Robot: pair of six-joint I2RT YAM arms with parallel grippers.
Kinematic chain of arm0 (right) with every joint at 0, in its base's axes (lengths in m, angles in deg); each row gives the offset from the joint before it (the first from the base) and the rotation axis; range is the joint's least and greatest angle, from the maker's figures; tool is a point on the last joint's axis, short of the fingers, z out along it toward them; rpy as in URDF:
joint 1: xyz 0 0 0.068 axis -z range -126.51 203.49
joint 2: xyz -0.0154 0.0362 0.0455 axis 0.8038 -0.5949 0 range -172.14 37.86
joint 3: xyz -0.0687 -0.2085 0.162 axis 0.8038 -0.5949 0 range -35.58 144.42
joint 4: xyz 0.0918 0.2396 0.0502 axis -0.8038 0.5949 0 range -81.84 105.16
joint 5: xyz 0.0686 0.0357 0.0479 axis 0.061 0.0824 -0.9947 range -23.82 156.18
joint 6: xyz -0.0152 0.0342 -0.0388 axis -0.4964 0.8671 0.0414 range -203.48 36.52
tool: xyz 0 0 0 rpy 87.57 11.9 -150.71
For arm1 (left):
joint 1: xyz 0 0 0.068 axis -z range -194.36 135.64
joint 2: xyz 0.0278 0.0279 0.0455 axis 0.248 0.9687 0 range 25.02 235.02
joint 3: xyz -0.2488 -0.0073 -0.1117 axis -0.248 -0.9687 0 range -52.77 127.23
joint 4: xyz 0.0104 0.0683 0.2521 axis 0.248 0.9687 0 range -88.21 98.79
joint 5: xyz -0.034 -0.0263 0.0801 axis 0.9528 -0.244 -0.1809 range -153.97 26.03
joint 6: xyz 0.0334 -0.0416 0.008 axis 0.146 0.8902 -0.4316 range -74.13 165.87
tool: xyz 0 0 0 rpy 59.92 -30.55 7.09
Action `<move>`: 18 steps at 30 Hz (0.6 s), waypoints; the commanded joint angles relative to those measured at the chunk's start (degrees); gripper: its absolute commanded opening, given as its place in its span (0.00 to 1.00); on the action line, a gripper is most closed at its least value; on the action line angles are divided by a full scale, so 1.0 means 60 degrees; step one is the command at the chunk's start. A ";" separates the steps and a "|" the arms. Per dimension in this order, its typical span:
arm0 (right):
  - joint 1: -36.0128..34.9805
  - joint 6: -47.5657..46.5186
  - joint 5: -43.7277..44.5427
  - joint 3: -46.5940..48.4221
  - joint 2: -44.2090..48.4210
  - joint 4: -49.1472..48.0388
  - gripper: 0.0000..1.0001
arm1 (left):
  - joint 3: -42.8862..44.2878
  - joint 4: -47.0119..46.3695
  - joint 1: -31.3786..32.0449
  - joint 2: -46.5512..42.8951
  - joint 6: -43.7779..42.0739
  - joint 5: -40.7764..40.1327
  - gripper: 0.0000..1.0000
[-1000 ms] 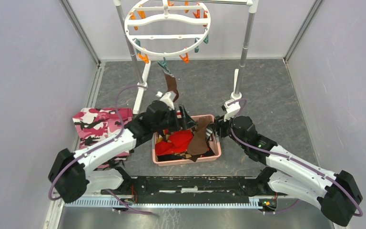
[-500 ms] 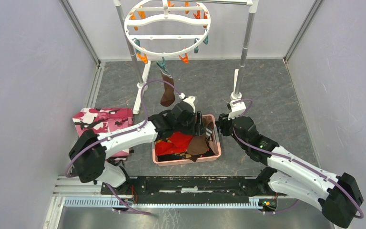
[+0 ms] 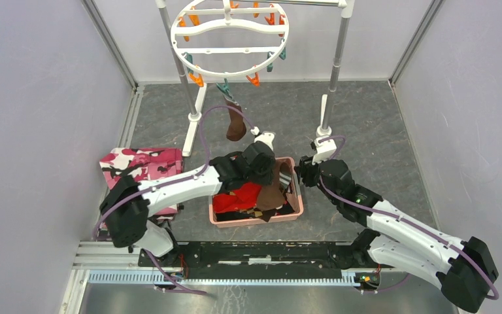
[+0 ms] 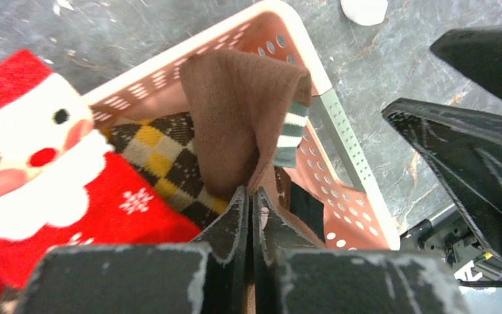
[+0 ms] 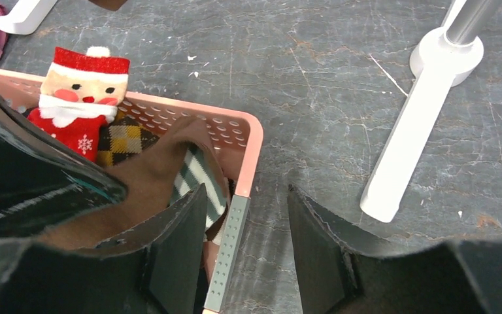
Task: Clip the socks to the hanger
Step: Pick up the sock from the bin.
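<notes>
Broadly, the grey table carried a white-and-metal rack at the back, and the round white hanger hung from its top bar with orange and teal clips around its rim. A pink camouflage bundle lay at the left, beside the left arm. Near the arms' bases sat a pink basket, perforated along its walls, with both arms reaching to it.

The left gripper was down over the basket, its fingers pressed together and pinching a fold of the second brown sock. That sock lay draped against the basket's far corner, on top of the other socks. The right gripper stood spread and held nothing. It straddled the basket's corner, with one finger over the inside next to the sock and the other outside above the table.

The first brown sock was already up on the hanger, dangling from a teal clip at the near side of the ring, above the table behind the basket. Inside the basket, a red Santa sock lay at the left, touching a brown-and-yellow diamond-patterned sock that was tucked under the pinched one. The grey-and-white striped cuff of the pinched sock showed at its right edge, just beside the basket's rim.
</notes>
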 commanded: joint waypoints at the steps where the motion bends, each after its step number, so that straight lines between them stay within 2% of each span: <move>1: 0.0010 -0.0655 -0.0871 -0.0003 0.0097 -0.0670 0.55 | -0.0133 -0.0067 0.0011 -0.1648 -0.0859 -0.0997 0.02; 5: 0.0009 -0.1424 -0.2140 -0.0199 0.0073 -0.1377 0.57 | -0.1201 -0.0633 -0.0003 -0.3272 -0.1629 -0.0676 0.02; 10: -0.0004 -0.1845 -0.4022 0.0008 -0.0598 -0.1825 0.64 | -0.2091 -0.1071 -0.0037 -0.4739 -0.1688 -0.0631 0.03; 18: -0.0006 -0.2023 -0.5586 0.0203 -0.1444 -0.2586 0.83 | -0.2367 -0.1215 -0.0096 -0.5751 -0.1786 -0.0380 0.09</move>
